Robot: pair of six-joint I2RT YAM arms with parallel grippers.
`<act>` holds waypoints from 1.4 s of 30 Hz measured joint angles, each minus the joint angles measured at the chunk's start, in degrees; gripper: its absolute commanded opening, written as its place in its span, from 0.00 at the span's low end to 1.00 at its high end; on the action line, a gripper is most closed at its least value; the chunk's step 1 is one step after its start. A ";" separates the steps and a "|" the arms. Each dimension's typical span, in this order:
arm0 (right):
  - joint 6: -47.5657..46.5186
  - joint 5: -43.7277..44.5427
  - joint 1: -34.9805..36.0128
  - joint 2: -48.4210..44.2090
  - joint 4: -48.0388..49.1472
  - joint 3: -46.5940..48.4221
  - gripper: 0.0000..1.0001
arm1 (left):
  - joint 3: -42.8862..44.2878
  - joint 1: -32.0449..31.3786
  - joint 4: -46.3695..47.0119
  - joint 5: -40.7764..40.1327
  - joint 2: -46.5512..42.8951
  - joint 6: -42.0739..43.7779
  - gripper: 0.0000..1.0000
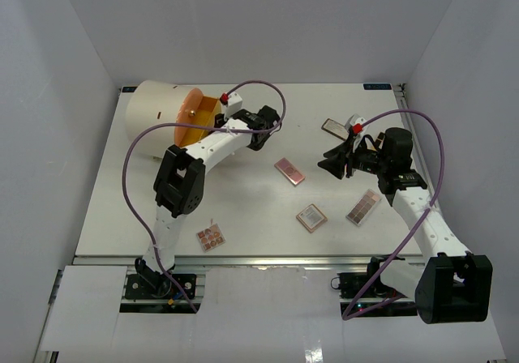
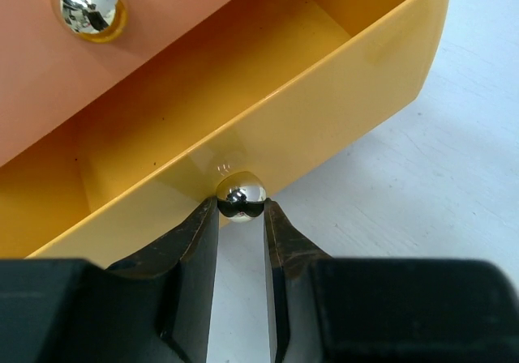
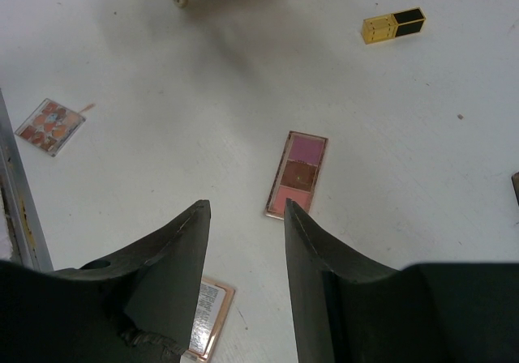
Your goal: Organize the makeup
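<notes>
My left gripper [image 2: 241, 205] is shut on the chrome knob [image 2: 241, 193] of a yellow drawer [image 2: 324, 112], which stands pulled out and looks empty where it shows. In the top view that gripper [image 1: 220, 120] is at the drawer [image 1: 208, 104]. My right gripper [image 3: 246, 205] is open and empty above the table, also in the top view [image 1: 331, 162]. Just ahead of it lies a three-colour pink and brown palette [image 3: 298, 174] [image 1: 289, 171]. A label-side-up palette [image 3: 209, 318] [image 1: 311, 217] is partly hidden by one finger. A gold and black lipstick [image 3: 393, 25] lies farther off.
The big cream cylinder [image 1: 154, 120] with the orange face [image 1: 191, 113] lies at the back left. A long palette [image 1: 363, 207] lies by the right arm, a small palette [image 1: 211, 237] near the front edge, and a brown flat item [image 1: 332, 126] behind the right gripper.
</notes>
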 measured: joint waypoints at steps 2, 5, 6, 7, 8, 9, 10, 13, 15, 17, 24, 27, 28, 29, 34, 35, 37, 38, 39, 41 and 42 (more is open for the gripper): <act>0.00 0.00 -0.06 0.00 0.00 0.00 0.48 | 0.00 -0.65 0.04 0.34 -0.09 -0.02 0.26; 0.00 -0.02 -0.09 0.00 0.00 0.00 0.48 | 0.00 -1.45 0.04 0.81 -0.25 -0.07 0.26; 0.00 -0.02 -0.10 0.00 0.00 0.00 0.48 | 0.00 -1.71 0.04 0.97 -0.32 -0.09 0.26; 0.00 -0.02 -0.09 0.00 0.00 0.00 0.48 | 0.00 -2.00 0.06 1.13 -0.40 -0.09 0.26; 0.00 -0.02 -0.08 0.00 0.00 0.00 0.48 | 0.00 -2.28 0.08 1.32 -0.47 -0.09 0.26; 0.00 -0.02 -0.08 0.00 0.00 0.00 0.48 | 0.00 -2.55 0.11 1.52 -0.55 -0.08 0.26; 0.00 -0.02 -0.10 0.00 0.02 0.00 0.48 | 0.00 -2.80 0.20 1.71 -0.63 -0.01 0.26; 0.00 -0.02 -0.08 0.00 0.00 0.00 0.48 | 0.02 -3.49 0.28 2.03 -0.67 0.17 0.26; 0.00 -0.02 -0.09 0.00 0.01 0.00 0.48 | 0.02 -3.77 0.29 2.31 -0.67 0.32 0.27; 0.00 -0.01 -0.10 0.00 0.00 0.00 0.48 | 0.02 -3.93 0.43 2.48 -0.67 0.58 0.28; 0.00 0.00 -0.10 0.00 0.00 0.00 0.49 | 0.02 -4.02 1.20 3.51 -0.98 1.77 0.57; -0.01 0.00 -0.10 0.00 0.01 0.00 0.49 | 0.02 -4.34 2.37 5.16 -1.11 2.73 0.62; -0.02 0.00 -0.10 0.00 0.02 0.00 0.49 | 0.02 -4.48 2.85 5.69 -1.15 3.30 0.63; -0.02 0.00 -0.10 0.00 0.02 0.00 0.49 | 0.02 -4.58 3.30 6.24 -1.23 3.97 0.65; -0.02 0.00 -0.18 0.00 0.00 0.00 0.49 | 0.01 -4.96 5.76 9.61 -2.63 8.46 0.71; -0.02 -0.01 -0.20 0.00 0.00 0.00 0.49 | 0.00 -5.02 6.35 10.27 -3.18 9.67 0.73; -0.02 -0.02 -0.21 0.00 0.00 0.00 0.49 | -0.19 -5.14 7.52 11.36 -4.23 11.78 0.76; -0.02 -0.01 -0.21 0.00 0.00 0.00 0.49 | -1.21 -5.22 9.56 12.65 -5.37 14.02 0.77; -0.03 0.00 -0.21 0.00 0.00 0.00 0.49 | -2.59 -5.31 11.87 14.47 -6.73 16.66 0.79; -0.07 -0.02 -0.29 0.00 0.00 0.00 0.49 | -6.31 -5.48 16.69 19.72 -9.93 22.93 0.85; -0.07 -0.02 -0.35 0.00 0.00 0.00 0.49 | -8.95 -5.54 19.94 23.37 -11.94 26.21 0.87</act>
